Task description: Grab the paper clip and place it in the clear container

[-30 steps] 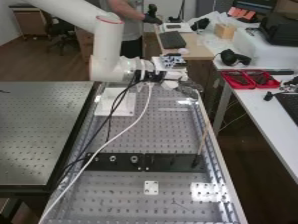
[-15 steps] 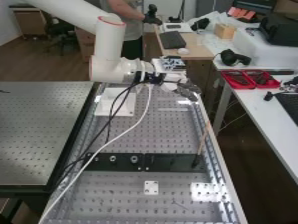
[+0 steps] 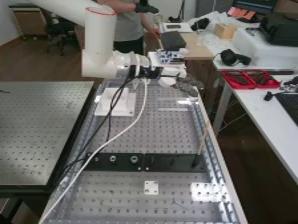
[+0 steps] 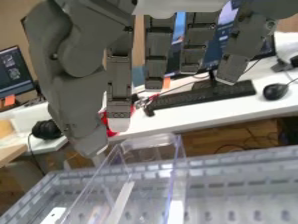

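hand [image 4: 157, 56] open, fingers straight, near clear container [image 4: 149, 142]; grasp or release step unclear; next move probably calls for confirming paper clip's place before lowering.

White robot arm [image 3: 100, 47], dark grey hand [image 3: 188, 86].
Smooth rounded tube sections, thin red ring [image 3: 101, 13], black cables [image 3: 112, 110] plus one white cable [image 3: 126, 131]; blocky segmented fingers [image 4: 156, 55], small screws [image 4: 54, 56], pale fingertips [image 4: 118, 124].
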### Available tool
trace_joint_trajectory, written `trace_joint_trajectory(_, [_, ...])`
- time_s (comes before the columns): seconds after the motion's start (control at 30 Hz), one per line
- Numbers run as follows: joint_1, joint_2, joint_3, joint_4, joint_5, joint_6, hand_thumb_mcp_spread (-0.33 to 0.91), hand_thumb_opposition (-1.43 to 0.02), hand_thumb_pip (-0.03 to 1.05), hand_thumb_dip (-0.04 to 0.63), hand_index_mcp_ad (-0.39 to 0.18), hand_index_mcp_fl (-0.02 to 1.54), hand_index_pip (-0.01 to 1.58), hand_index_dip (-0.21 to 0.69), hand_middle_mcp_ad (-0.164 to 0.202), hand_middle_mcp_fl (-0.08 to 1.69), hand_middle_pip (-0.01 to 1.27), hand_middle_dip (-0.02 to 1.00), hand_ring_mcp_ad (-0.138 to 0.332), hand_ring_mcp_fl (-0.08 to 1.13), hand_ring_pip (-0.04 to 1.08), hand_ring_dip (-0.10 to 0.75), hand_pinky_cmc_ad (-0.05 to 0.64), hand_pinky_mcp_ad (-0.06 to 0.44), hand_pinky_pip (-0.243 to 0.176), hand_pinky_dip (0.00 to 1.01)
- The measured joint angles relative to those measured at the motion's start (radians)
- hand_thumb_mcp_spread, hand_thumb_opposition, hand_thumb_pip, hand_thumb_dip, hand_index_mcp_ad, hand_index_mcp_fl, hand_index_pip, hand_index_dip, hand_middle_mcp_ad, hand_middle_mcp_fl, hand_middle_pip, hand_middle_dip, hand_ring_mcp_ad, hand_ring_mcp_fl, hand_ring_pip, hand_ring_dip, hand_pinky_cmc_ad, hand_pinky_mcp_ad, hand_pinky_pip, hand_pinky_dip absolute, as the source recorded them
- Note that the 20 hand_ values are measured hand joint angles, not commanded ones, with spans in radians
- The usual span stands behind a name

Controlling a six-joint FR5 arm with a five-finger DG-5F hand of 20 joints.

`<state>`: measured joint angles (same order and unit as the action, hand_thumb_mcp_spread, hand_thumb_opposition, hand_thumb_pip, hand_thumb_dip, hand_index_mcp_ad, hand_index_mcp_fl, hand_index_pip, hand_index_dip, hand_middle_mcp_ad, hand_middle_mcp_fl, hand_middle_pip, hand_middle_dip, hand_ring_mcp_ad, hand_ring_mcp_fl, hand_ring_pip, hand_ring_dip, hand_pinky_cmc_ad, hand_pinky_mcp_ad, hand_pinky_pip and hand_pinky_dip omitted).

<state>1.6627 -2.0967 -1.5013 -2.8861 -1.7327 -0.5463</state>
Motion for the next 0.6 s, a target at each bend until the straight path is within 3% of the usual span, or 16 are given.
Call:
trace_joint_trajectory(0.37, [-0.073, 0.215, -0.139, 0.01, 0.094, -0.031, 0.47, -0.8, 0.46, 0.253, -0.185, 0.47, 0.71, 0.103, -0.005, 0.31, 0.13, 0.21, 0.099, 0.1, 0.11, 0.117, 0.349, 0.29, 0.08, 0.19])
trace_joint_trajectory(0.6, [-0.113, 0.36, -0.21, -0.025, 0.201, -0.084, 0.47, -0.81, 0.43, 0.251, -0.187, 0.51, 0.6, 0.126, -0.005, 0.31, 0.13, 0.21, 0.099, 0.1, 0.11, 0.117, 0.349, 0.29, 0.063, 0.19])
